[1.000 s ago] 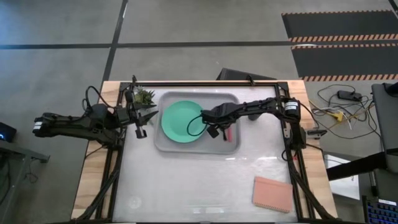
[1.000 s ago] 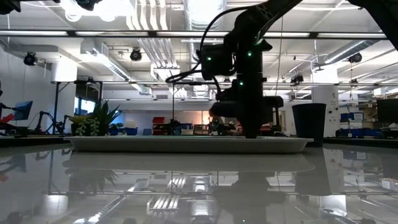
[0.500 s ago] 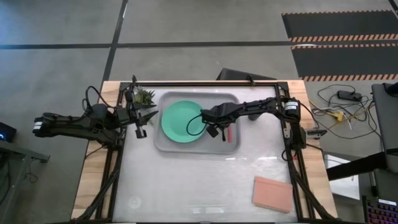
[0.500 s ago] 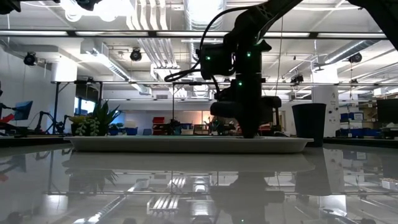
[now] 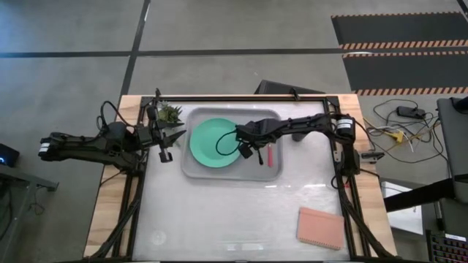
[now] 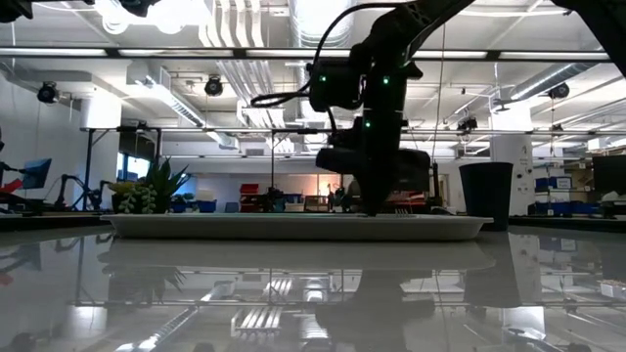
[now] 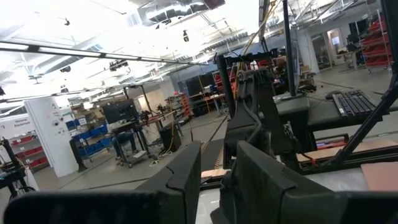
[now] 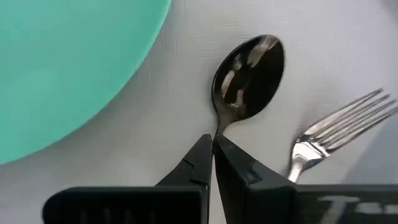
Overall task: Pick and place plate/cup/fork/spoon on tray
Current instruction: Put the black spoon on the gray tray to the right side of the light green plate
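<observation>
— High view?
— Tray (image 5: 219,169) near the tabletop's far edge holds the plate (image 5: 208,141), with the fork (image 5: 268,155) beside it.
— Right wrist view?
— Right gripper (image 8: 212,151) jaws narrow, seemingly pinching the spoon (image 8: 247,76) handle.
— Left gripper (image 5: 165,143)?
— Jaws apart, near the left edge.

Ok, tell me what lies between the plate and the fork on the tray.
The spoon lies between the plate and the fork on the tray, seen in the right wrist view; the right gripper is shut on its handle.

Grey floor (image 5: 219,29), ceiling pipes (image 6: 235,78)
</observation>
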Tool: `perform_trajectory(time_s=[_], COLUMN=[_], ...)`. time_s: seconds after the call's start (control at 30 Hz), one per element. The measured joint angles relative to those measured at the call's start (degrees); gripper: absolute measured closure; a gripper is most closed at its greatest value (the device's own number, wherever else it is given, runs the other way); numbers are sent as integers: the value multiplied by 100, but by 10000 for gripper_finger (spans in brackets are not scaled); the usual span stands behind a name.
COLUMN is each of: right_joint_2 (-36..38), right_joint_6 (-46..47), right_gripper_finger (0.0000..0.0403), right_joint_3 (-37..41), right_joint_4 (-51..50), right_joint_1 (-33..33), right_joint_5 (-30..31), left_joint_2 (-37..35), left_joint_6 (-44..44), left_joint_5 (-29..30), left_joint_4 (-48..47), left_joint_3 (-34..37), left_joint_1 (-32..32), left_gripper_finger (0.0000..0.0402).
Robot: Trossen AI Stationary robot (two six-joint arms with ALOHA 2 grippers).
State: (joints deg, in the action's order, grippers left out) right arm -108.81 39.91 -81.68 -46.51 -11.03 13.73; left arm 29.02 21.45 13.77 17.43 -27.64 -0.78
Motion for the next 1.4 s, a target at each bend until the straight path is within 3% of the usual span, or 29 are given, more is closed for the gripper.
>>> perform_trajectory(time_s=[0.33, 1.4], right_joint_2=[80, 72], right_joint_6=[320, 677], right_gripper_finger=[394, 394], right_joint_3=[164, 626], right_joint_4=[-362, -24], right_joint_1=[117, 539], right_joint_5=[-21, -19], left_joint_2=[0, -7], left_joint_6=[0, -2], left_joint_5=[1, -2], left_joint_4=[-14, -2], left_joint_3=[2, 2], left_joint_1=[-4, 0], left_gripper_finger=[317, 317])
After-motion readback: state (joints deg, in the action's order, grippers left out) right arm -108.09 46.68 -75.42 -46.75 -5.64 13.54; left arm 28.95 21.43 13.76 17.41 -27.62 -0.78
